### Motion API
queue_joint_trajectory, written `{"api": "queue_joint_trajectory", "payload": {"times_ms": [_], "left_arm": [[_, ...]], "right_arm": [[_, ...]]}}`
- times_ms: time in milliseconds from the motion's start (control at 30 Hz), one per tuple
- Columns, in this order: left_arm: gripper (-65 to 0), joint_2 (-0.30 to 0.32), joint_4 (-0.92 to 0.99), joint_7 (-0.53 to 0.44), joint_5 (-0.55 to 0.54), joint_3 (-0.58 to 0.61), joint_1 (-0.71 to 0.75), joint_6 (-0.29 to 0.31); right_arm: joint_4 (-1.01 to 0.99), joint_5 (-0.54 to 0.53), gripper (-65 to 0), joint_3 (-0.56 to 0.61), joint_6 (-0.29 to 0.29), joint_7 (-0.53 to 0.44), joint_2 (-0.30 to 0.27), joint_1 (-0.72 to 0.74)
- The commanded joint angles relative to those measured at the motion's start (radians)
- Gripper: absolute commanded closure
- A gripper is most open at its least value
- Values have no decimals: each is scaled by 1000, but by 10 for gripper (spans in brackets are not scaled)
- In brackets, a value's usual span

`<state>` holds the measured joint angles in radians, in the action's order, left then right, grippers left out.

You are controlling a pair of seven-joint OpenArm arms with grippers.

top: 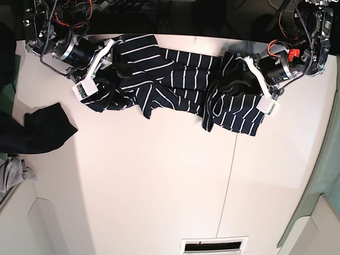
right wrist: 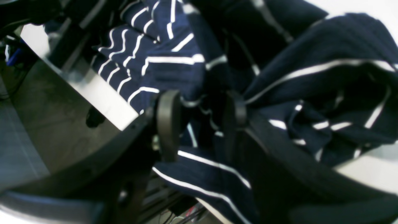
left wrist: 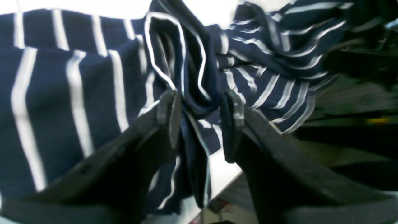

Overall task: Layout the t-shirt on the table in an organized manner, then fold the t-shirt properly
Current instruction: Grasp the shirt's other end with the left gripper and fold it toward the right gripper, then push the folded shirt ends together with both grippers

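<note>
The t-shirt (top: 175, 85) lay bunched in a long band across the far part of the tabletop (top: 159, 186), its navy cloth and thin white stripes twisted into folds. Each end was heaped higher than the flatter middle stretch. In the base view, a plain dark cloth (top: 40, 130) sat at the tabletop's left edge, apart from the shirt, with a small grey cloth (top: 13, 175) just below it.

The left gripper (left wrist: 200, 105) hung over the shirt's end near the tabletop edge. Its jaws stood apart, and a rolled, white-edged fold of fabric rose between them; blur made it hard to tell whether the pads touched that fold, but nothing looked pinched.

The right gripper (right wrist: 202, 119) was at the other end of the shirt, also by the tabletop edge. Its jaws stood partly apart with striped fabric filling the gap between them. Whether they were squeezing that cloth or merely standing around it, I could not tell.
</note>
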<state>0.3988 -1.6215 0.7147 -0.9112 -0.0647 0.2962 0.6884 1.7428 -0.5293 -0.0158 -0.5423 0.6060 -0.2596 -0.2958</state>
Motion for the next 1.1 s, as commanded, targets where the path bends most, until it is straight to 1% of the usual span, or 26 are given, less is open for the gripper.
{"api": "queue_joint_trajectory", "payload": {"times_ms": [0, 100, 233, 400, 567, 600, 700, 767, 933, 1000, 1067], "left_arm": [[-241, 11, -15, -8, -45, -5, -8, 10], [-241, 11, -16, -7, -58, -5, -8, 10], [-241, 12, -26, -7, -58, -6, -11, 10], [-241, 21, -102, -6, -57, -9, -11, 10], [-241, 54, -160, -3, -58, -10, -11, 10], [-241, 61, -166, -3, -58, -10, -11, 10], [-241, 84, -181, -2, -58, -10, -11, 10], [-241, 84, -192, -3, -62, -10, -11, 10], [-241, 84, -199, -3, -80, -10, -11, 10], [-241, 84, -199, -3, -80, -10, -11, 10], [-241, 84, -199, -3, -78, -10, -11, 10]], "right_arm": [[21, -31, -225, -10, -4, -23, -3, 7], [31, -31, -225, -27, -4, -24, 1, 7], [47, -31, -225, -95, -4, -22, 47, 16], [47, -32, -225, -191, -3, 4, 80, 56], [47, -31, -227, -277, -3, 13, 80, 84], [47, -31, -244, -297, -3, 19, 80, 89], [47, -30, -347, -357, -2, 26, 79, 101], [46, -28, -395, -392, 0, 27, 68, 101], [8, -23, -401, -418, 19, 35, 25, 98], [-30, -21, -401, -418, 18, 34, 19, 99], [-84, -43, -402, -415, 16, 35, 19, 99]]}}
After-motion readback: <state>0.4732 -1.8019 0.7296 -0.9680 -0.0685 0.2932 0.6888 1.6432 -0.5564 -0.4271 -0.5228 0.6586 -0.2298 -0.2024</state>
